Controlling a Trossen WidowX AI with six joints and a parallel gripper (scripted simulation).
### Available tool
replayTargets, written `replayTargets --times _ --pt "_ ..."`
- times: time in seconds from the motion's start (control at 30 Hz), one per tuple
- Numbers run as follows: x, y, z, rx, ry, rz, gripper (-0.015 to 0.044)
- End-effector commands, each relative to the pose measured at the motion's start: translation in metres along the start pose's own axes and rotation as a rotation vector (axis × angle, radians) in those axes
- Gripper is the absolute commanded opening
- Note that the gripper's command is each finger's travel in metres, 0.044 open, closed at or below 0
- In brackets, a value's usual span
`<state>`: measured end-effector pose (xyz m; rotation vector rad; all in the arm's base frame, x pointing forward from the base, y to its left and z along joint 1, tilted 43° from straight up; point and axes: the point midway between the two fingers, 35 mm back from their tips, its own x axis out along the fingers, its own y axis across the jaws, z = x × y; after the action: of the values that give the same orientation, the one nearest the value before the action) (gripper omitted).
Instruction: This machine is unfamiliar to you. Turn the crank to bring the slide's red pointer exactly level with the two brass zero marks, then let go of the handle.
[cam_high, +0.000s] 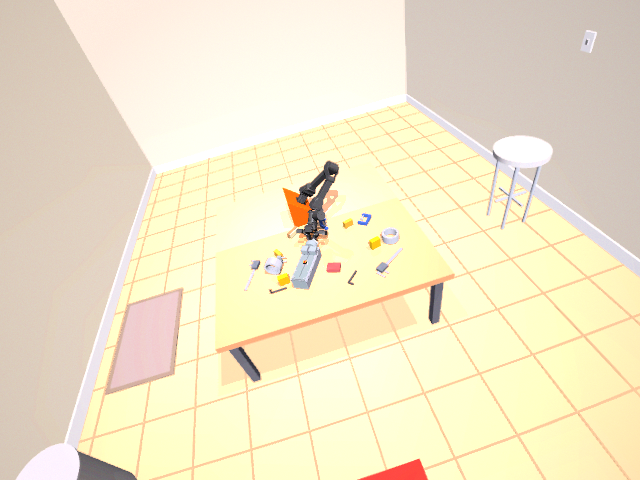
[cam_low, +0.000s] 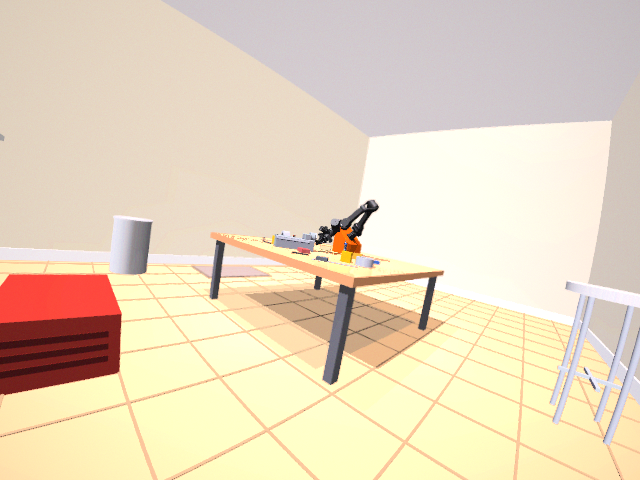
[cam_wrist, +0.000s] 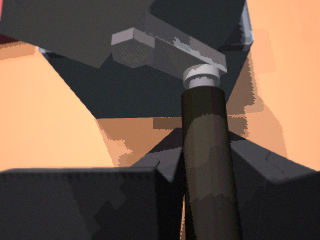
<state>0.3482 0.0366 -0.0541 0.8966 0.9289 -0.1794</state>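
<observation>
1. The table (cam_high: 392, 304) stands on a tiled floor, with a white stool (cam_high: 522, 151) off to one side and a red cabinet (cam_low: 56, 304) and a grey bin (cam_low: 130, 242) visible in the exterior view.
2. The arm (cam_high: 321, 188) reaches down from its base near the table's far edge, in front of an orange wedge (cam_high: 293, 206).
3. The grey machine (cam_high: 306, 268) lies near the middle of the table, its long body running away from the arm; the red pointer and the brass marks are too small to make out.
4. Scattered around it are a tape roll (cam_high: 389, 236), a red block (cam_high: 333, 267), 2 brushes, one (cam_high: 388, 261) to the right and one (cam_high: 251, 274) to the left, several yellow blocks (cam_high: 374, 242) and a blue clamp (cam_high: 364, 219).
5. The gripper (cam_high: 309, 236) sits at the machine's near-arm end, clenched on the dark crank handle (cam_wrist: 206, 165).
6. In the wrist view, the handle runs up between the 2 dark fingers to a grey collar (cam_wrist: 202, 76), which joins the grey crank bar (cam_wrist: 160, 50); the bar angles up and to the left.
</observation>
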Motion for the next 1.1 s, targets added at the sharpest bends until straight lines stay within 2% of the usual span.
replayTargets --times 0.0,0.3,0.87,1.07 --pt "-0.001 -0.001 0.001 -0.002 -0.003 -0.004 0.0000" --pt "0.000 0.000 0.000 0.000 0.000 0.000 0.0000" --pt "0.000 0.000 0.000 0.000 0.000 0.000 0.0440" --pt "-0.012 0.001 0.014 -0.001 0.000 -0.001 0.0440"
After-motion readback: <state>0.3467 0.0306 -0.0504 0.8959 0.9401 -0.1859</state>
